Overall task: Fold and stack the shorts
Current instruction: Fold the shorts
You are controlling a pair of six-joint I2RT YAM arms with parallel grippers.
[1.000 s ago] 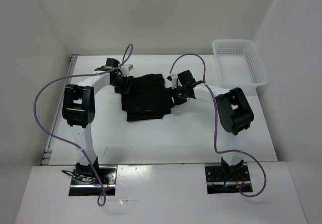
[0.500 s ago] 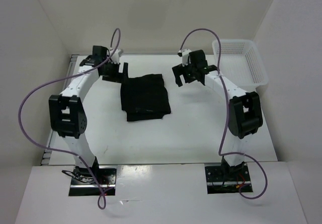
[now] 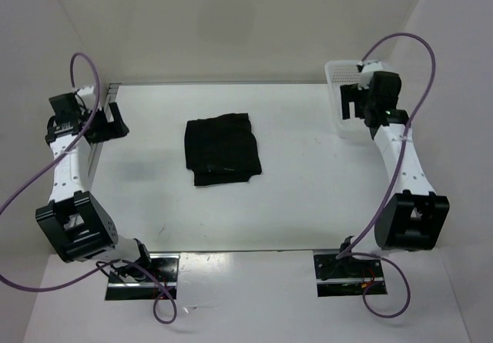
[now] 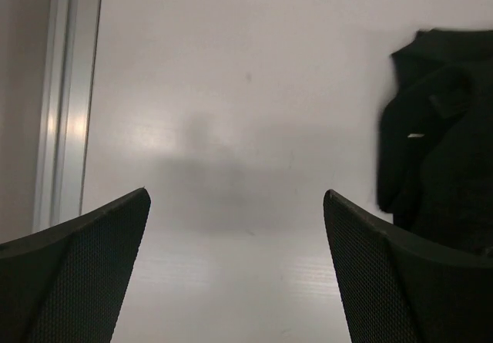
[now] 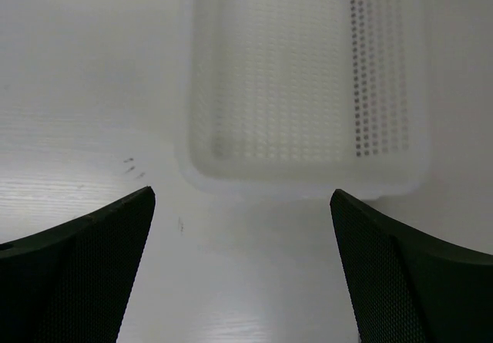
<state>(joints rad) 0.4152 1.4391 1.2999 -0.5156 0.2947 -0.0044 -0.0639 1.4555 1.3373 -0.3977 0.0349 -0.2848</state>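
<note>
The black shorts (image 3: 222,150) lie folded in a rough square on the middle of the white table, touched by neither gripper. My left gripper (image 3: 114,121) hangs open far to their left, near the table's left edge. In the left wrist view its jaws (image 4: 236,193) stand wide over bare table, with the shorts (image 4: 443,150) at the right edge. My right gripper (image 3: 353,102) is open at the back right, by the basket's near-left corner. The right wrist view shows nothing between its fingertips (image 5: 243,191).
A white mesh basket (image 3: 333,73) stands at the back right corner; its inside (image 5: 300,179) shows nothing in it. A metal rail (image 4: 69,89) runs along the table's left edge. White walls enclose the table on three sides.
Both grippers opened, let go of the shorts' sides and swung outward, the left to the left edge, the right to the basket. The folded shorts stayed in place.
</note>
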